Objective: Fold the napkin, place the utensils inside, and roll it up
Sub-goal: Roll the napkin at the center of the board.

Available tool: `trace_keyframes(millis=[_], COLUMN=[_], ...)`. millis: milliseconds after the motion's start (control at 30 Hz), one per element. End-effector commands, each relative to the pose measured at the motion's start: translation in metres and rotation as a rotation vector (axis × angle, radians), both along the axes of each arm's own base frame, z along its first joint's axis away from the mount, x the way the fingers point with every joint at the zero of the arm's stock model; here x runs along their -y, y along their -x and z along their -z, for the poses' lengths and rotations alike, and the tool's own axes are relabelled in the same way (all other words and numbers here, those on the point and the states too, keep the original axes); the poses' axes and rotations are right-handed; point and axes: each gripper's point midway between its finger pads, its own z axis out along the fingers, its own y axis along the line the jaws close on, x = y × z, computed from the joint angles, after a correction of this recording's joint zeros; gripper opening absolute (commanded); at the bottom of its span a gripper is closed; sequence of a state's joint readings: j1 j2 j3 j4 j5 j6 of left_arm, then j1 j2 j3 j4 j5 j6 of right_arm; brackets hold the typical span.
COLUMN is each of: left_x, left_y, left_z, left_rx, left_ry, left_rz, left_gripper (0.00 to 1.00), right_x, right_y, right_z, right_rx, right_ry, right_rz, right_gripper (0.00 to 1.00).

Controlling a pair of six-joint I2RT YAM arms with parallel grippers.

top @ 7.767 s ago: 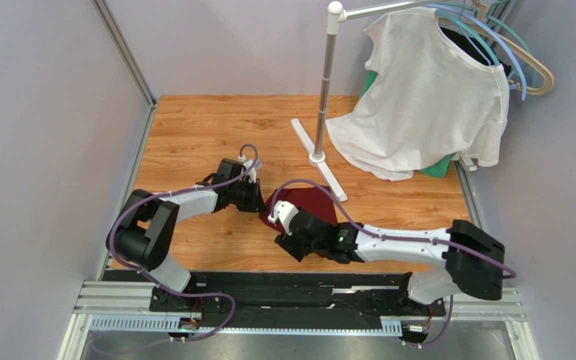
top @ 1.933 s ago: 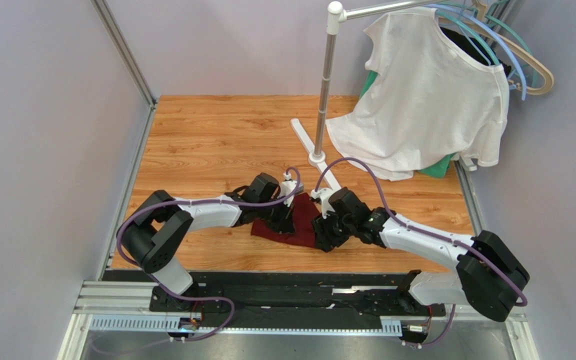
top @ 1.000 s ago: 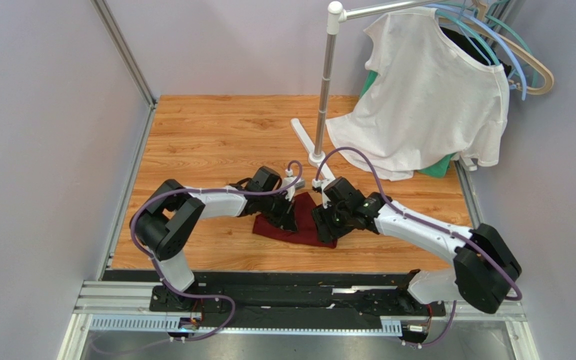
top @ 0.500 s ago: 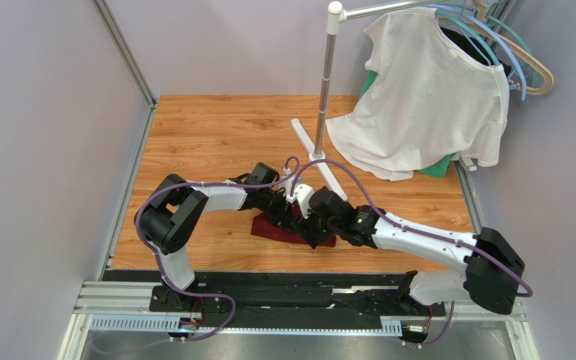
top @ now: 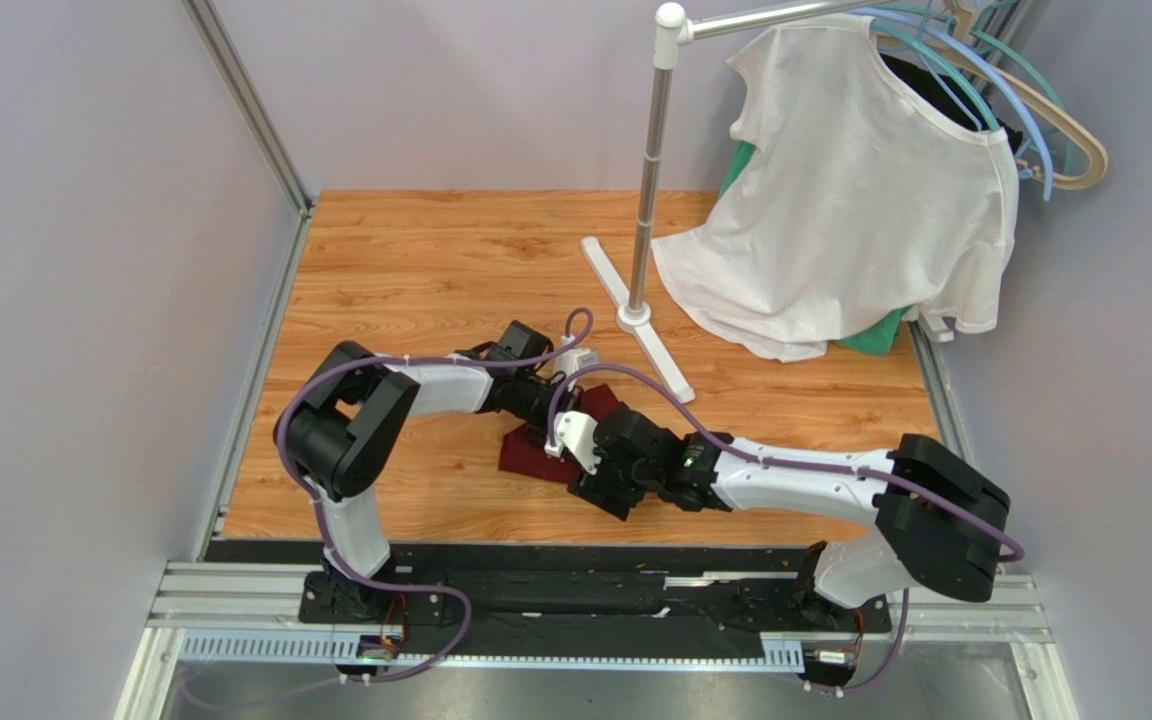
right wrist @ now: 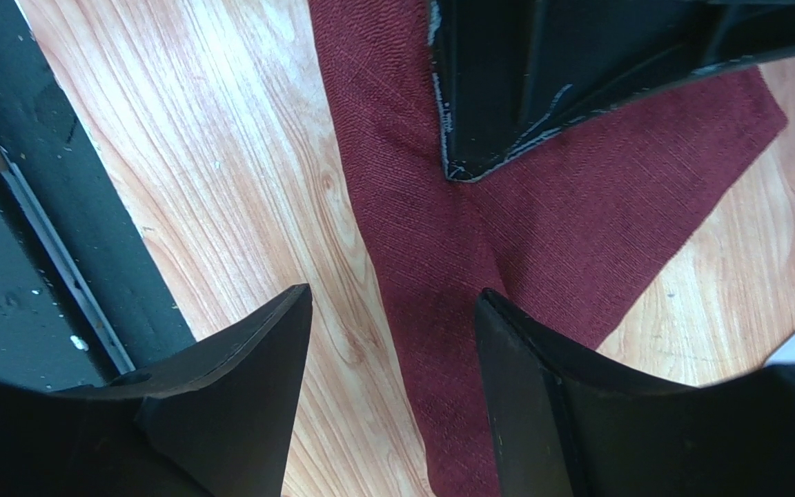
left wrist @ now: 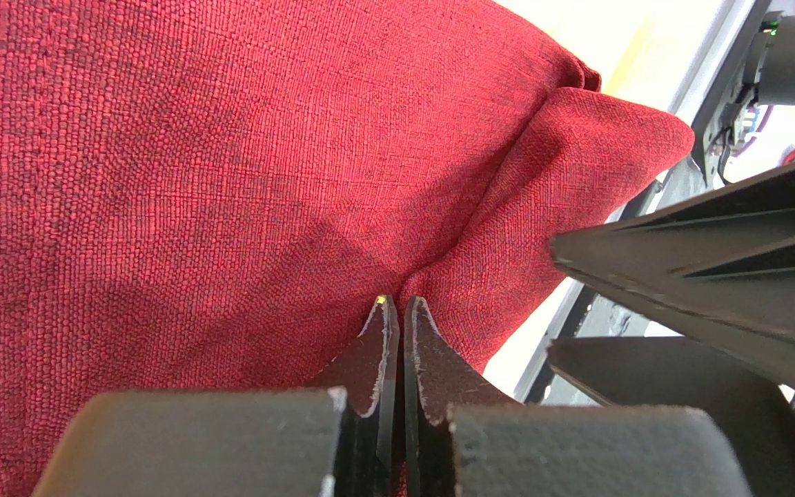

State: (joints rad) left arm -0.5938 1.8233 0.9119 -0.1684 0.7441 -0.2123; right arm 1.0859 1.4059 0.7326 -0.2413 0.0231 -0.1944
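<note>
Top view was bright and even, with diffuse light from above. The tabletop [top: 387,270] showed only soft, short shadows under the arms [top: 808,477]. It was sharp throughout, and the white T-shirt [top: 853,195] kept its fold detail with no clipping.

Left wrist: the napkin [left wrist: 163,155] weave was crisp and saturated red, with a shadow wedge across it near the left pincer [left wrist: 402,311]. The background top right was blown out to white.

Right wrist: there was pale glare on the wood top left, and the napkin read darker maroon. The right pincer [right wrist: 393,300] was near-black with little surface detail and slightly soft edges.
</note>
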Motion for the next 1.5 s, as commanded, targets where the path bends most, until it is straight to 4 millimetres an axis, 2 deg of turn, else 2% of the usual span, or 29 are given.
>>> trace_keyframes(millis=[0, 300, 400, 467, 500, 633, 667, 767, 800, 900, 1067, 1133, 1267, 1300, 1333, 1367, 1433, 1467], left_x=[-0.024, -0.024, -0.024, -0.024, -0.023, -0.023, -0.023, -0.024, -0.025, -0.034, -0.060, -0.069, -0.104, -0.112, -0.118, -0.126, -0.135, -0.138], left_y=[0.007, 0.007, 0.006, 0.006, 0.005, -0.001, -0.002, -0.015, -0.020, -0.035, -0.059, -0.066, -0.083, -0.088, -0.086, -0.088, -0.084, -0.082], left_z=[0.029, 0.028, 0.028, 0.026, 0.025, 0.018, 0.015, 0.000, -0.007, -0.017, -0.029, -0.038, -0.049, -0.059, -0.059, -0.069, -0.069, -0.079], left_rx=[-0.024, -0.027, -0.023, -0.021, -0.015, 0.001, 0.006, 0.044, 0.066, 0.092, 0.124, 0.167, 0.217, 0.242, 0.241, 0.266, 0.283, 0.318], left_ry=[-0.135, -0.129, -0.129, -0.124, -0.119, -0.100, -0.091, -0.058, -0.056, -0.073, -0.085, -0.099, -0.150, -0.146, -0.148, -0.131, -0.141, -0.121], left_rz=[-0.002, 0.001, 0.000, -0.001, -0.002, -0.035, -0.045, -0.096, -0.120, -0.203, -0.352, -0.410, -0.594, -0.651, -0.677, -0.713, -0.757, -0.772], left_gripper=[0.00, 0.00, 0.00, 0.00, 0.00, 0.01, 0.03, 0.20, 0.33, 0.51, 0.62, 0.63, 0.65, 0.65, 0.66, 0.66, 0.66, 0.66], right_x=[-0.010, -0.007, -0.008, -0.006, -0.010, -0.004, -0.007, -0.004, -0.004, -0.003, -0.010, -0.011, -0.015, -0.016, -0.016, -0.018, -0.018, -0.019], right_y=[-0.008, -0.013, -0.015, -0.012, -0.013, -0.005, 0.000, 0.004, 0.004, 0.007, 0.011, 0.014, 0.021, 0.023, 0.024, 0.026, 0.027, 0.030], right_z=[0.004, 0.024, 0.030, 0.037, 0.035, 0.043, 0.044, 0.046, 0.046, 0.044, 0.040, 0.042, 0.041, 0.041, 0.041, 0.039, 0.039, 0.039], right_rx=[0.060, 0.066, 0.048, 0.015, 0.002, -0.064, -0.096, -0.123, -0.130, -0.147, -0.186, -0.205, -0.255, -0.266, -0.275, -0.295, -0.313, -0.335], right_ry=[-0.009, 0.064, 0.086, 0.113, 0.103, 0.153, 0.148, 0.175, 0.177, 0.174, 0.169, 0.176, 0.161, 0.157, 0.151, 0.137, 0.124, 0.112], right_rz=[-0.041, -0.047, -0.040, -0.039, -0.041, -0.034, -0.047, -0.048, -0.046, -0.042, -0.053, -0.057, -0.066, -0.068, -0.066, -0.064, -0.060, -0.055], right_gripper=[0.63, 0.63, 0.59, 0.51, 0.41, 0.22, 0.20, 0.13, 0.11, 0.08, 0.06, 0.04, 0.02, 0.02, 0.02, 0.02, 0.01, 0.01])
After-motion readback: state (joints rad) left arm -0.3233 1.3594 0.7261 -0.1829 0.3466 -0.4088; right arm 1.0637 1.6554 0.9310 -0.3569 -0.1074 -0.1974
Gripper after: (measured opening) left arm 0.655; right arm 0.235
